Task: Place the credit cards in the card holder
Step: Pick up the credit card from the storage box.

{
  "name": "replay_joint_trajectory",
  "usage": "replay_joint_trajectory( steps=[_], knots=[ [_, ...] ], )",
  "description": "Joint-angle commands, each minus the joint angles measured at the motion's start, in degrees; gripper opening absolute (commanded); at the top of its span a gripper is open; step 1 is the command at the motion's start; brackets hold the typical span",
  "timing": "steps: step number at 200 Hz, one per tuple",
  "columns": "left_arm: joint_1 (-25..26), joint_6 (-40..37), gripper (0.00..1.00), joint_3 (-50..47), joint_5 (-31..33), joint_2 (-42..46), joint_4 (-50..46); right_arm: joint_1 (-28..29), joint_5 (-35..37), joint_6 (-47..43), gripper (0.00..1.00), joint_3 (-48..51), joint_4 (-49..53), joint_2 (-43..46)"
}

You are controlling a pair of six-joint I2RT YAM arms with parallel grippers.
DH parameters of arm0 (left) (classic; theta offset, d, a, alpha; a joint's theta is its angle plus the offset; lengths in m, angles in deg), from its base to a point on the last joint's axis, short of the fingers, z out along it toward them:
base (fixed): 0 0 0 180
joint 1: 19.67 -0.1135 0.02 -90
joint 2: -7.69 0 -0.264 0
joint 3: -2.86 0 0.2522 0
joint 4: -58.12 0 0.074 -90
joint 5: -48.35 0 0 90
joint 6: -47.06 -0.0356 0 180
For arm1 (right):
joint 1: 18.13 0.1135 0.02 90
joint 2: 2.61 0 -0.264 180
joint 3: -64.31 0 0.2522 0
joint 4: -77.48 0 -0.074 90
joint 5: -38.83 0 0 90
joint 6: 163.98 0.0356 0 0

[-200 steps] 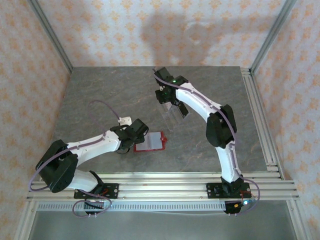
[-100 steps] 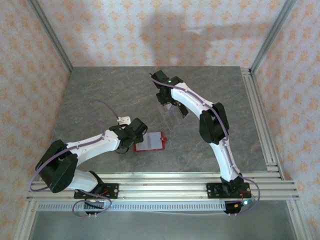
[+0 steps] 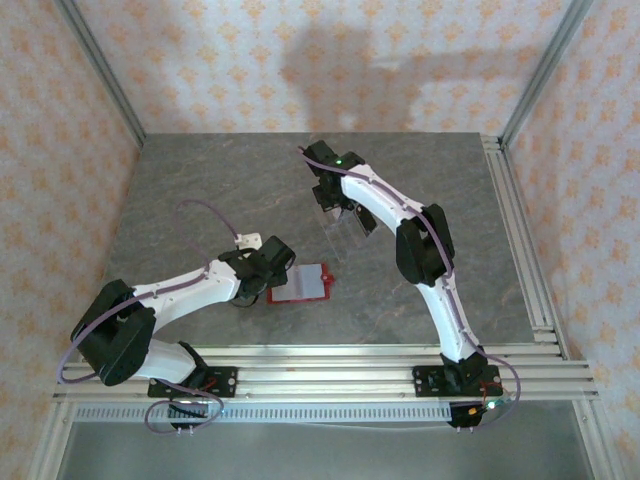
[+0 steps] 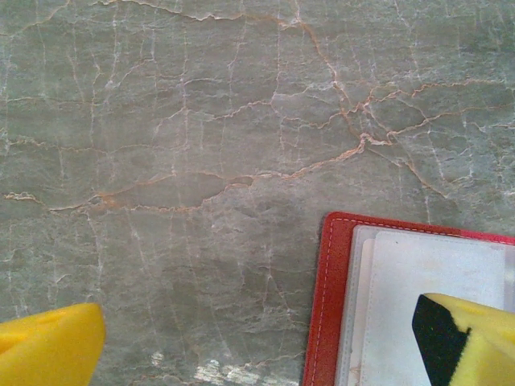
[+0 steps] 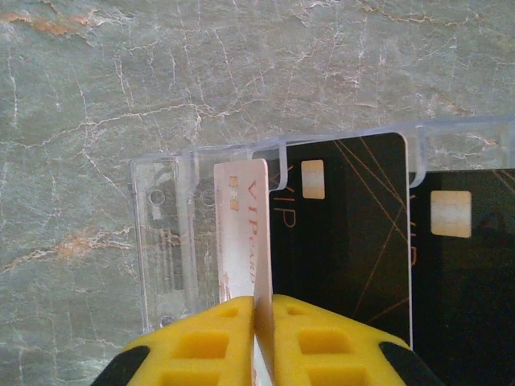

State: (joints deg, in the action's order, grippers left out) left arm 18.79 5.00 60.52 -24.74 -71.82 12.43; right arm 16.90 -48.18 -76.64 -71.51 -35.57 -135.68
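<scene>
The right gripper (image 5: 263, 312) is clamped on one end of a thin card (image 5: 241, 233), likely stiff and slippery; the left gripper (image 4: 257, 342) gapes wide.

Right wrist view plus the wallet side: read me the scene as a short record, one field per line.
right gripper: jaws shut on pale card
card position: at the tray, seated or lifted unclear
tray: clear, on table, holds black cards
wallet: red, open, pockets up
left gripper: jaws open, one finger over wallet
</scene>
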Motion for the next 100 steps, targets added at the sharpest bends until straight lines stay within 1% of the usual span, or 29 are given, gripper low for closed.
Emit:
replay_joint_trajectory(
  steps=[1, 31, 69, 100],
  knots=[
    [-0.55, -0.39, 1.00, 1.01, 0.94, -0.01, -0.71, -0.70, -1.18, 0.23, 0.09, -2.03, 1.70, -0.73],
    [-0.49, -0.48, 1.00, 1.21, 0.68, -0.35, -0.73, -1.14, -3.14, 0.60, 0.00, -2.67, 1.81, -0.78],
    [-0.49, -0.83, 1.00, 2.12, 1.02, -0.04, -1.58, -2.07, -8.08, 1.42, 0.00, -4.62, 3.22, 0.47],
    [-0.75, -1.39, 1.00, 3.13, 1.90, 0.31, -3.15, -2.07, -11.22, 2.59, 0.00, -4.04, 2.62, 5.61]
  ],
)
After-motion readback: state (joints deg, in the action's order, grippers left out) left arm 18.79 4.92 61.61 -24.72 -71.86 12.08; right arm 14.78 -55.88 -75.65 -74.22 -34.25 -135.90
